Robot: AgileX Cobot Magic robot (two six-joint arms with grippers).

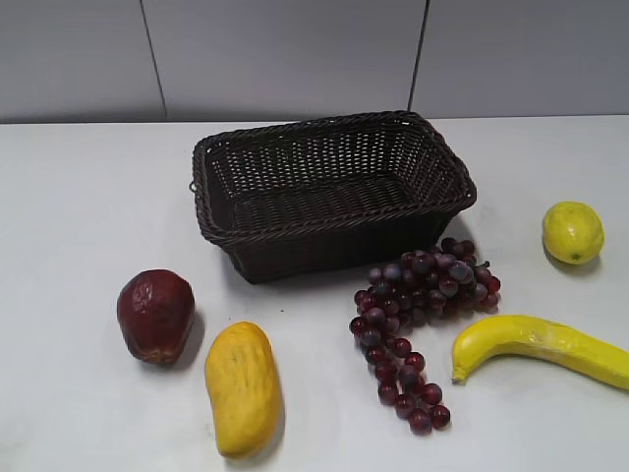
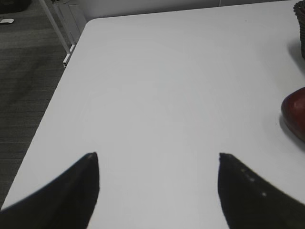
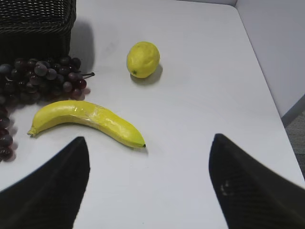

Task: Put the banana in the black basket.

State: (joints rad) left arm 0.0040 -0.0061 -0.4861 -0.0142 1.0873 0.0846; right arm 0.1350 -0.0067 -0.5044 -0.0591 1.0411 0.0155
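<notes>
Black basket [image 1: 332, 187]: woven wicker look, dark brown-black strands, braided rim, open weave, faint sheen. Banana [image 3: 86, 121]: smooth bright-yellow skin, glossy highlights, a wrinkled film-like patch mid-length. Lemon [image 3: 142, 59], at 1 o'clock from the banana: finely pebbled, slightly shiny rind. Grapes [image 1: 418, 315]: dark purple-red, smooth, some with a dusty bloom. Red fruit [image 1: 154, 315]: deep red, wrinkled, glossy. Yellow-orange oblong fruit [image 1: 243, 387]: matt, faintly textured. Table [image 2: 167, 95]: smooth, white, matt. Left gripper [image 2: 157, 188] and right gripper [image 3: 147, 181]: fingers matt black.
</notes>
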